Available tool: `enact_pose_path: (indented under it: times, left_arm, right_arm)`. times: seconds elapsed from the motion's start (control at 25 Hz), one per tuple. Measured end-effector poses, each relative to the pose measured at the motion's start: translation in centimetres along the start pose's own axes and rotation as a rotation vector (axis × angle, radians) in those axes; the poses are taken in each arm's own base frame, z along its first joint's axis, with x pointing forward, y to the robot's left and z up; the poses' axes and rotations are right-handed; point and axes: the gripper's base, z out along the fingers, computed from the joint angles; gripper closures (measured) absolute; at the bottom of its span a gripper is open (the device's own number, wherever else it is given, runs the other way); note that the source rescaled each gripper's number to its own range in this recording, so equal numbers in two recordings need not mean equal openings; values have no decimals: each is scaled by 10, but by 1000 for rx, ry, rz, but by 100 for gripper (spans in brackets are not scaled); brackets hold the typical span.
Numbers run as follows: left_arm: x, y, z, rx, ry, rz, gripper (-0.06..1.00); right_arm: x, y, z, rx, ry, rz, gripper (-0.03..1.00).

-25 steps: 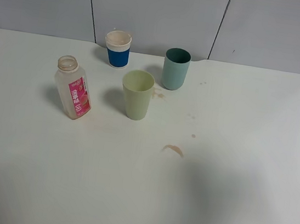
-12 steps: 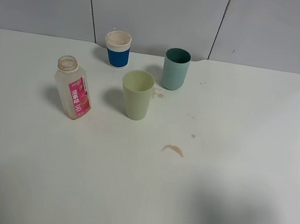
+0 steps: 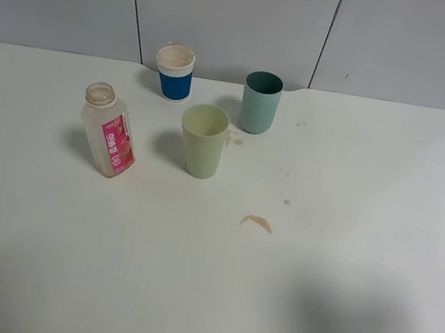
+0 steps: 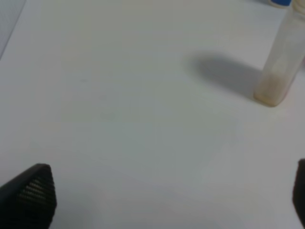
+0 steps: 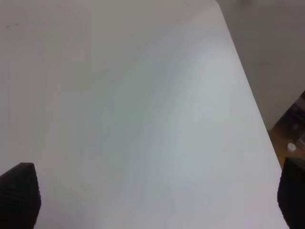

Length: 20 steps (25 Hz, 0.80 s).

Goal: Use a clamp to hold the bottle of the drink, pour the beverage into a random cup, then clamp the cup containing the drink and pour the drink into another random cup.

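Table (image 3: 353,299), white, seen from the high camera with four containers grouped toward its far left half. Bottle of the drink (image 3: 110,131) stands uncapped and leaning slightly, pink label facing front, well left of the cups; only a thin pale residue shows at its base in the left wrist view (image 4: 279,71). Pale yellow-green tumbler (image 3: 203,140) stands upright just right of the bottle, apart from it. Teal tumbler (image 3: 260,102) stands upright behind and right of the yellow-green one, near but not touching. Blue-banded paper cup (image 3: 175,72) sits farthest back, near the wall. Brown smear (image 3: 257,222) and a few small drips mark the table right of and in front of the tumblers. Contents of the cups cannot be told from this angle.

Neither arm appears in the high view. Left gripper (image 4: 167,200): black ribbed fingertips (image 4: 33,193) spread wide at the frame edges, nothing between them, bottle well ahead. Right gripper (image 5: 157,195): fingertips (image 5: 19,191) likewise wide apart, empty, over bare table near its right edge.
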Motion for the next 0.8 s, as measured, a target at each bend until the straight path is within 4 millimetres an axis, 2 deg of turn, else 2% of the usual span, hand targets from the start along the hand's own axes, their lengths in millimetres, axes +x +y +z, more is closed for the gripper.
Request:
enact_pose_path:
  times: [0.8]
  left_arm:
    - [0, 0, 0, 0, 0, 0, -5]
  right_arm:
    - [0, 0, 0, 0, 0, 0, -3]
